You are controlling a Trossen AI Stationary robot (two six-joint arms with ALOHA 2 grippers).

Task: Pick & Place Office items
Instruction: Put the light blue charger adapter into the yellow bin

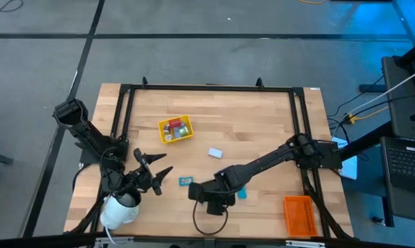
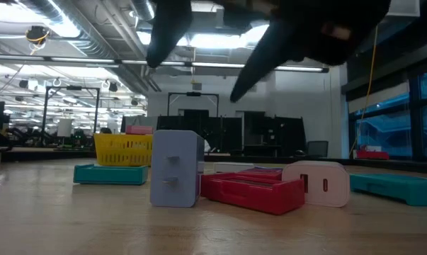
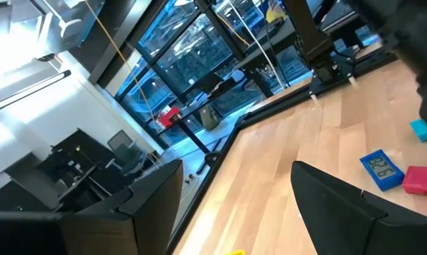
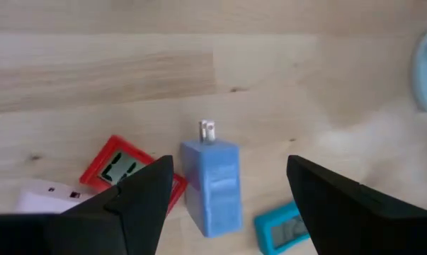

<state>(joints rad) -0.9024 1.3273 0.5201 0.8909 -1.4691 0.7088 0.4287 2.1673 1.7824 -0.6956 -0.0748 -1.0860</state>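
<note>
Right gripper [image 4: 227, 202] hangs spread over the light blue piece [image 4: 213, 184], lower centre of the frame. If it descends off-centre, one finger may knock the red piece [image 4: 121, 168] beside it.

Bare table [image 1: 262, 117] centre; yellow tray [image 1: 175, 129] left.

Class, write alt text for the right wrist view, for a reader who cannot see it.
The right gripper, jaws open, hangs over a light blue plug-like block with metal prongs lying on the wooden table. Beside the block lie a red flat piece with a small display, a teal one and a white piece at the edge.
</note>
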